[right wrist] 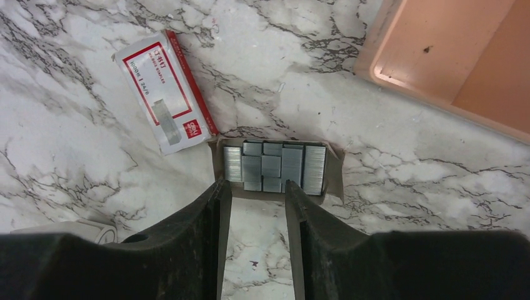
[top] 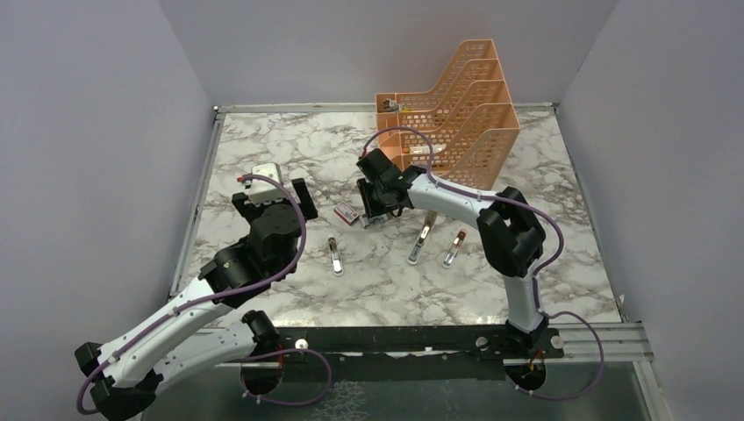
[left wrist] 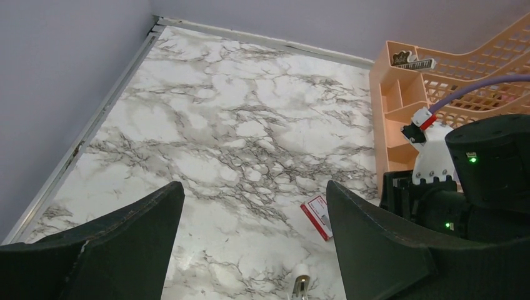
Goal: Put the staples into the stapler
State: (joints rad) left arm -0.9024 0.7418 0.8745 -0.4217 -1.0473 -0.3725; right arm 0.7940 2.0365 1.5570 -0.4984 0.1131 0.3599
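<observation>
The right pincer (right wrist: pixel 255 187) hangs released at the near edge of a grey tray (right wrist: pixel 335 181) of staples (right wrist: pixel 275 165) on the marble tabletop (right wrist: pixel 75 144), beside a red box (right wrist: pixel 165 94). The left pincer (left wrist: pixel 253 200) gapes wide, empty.

On the red staples box (right wrist: pixel 164 94) label, "24/6"; other print unreadable.

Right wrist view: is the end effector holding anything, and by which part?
Nothing is held. The right end effector is open at the near edge of the tray of staples, its gap empty.
</observation>
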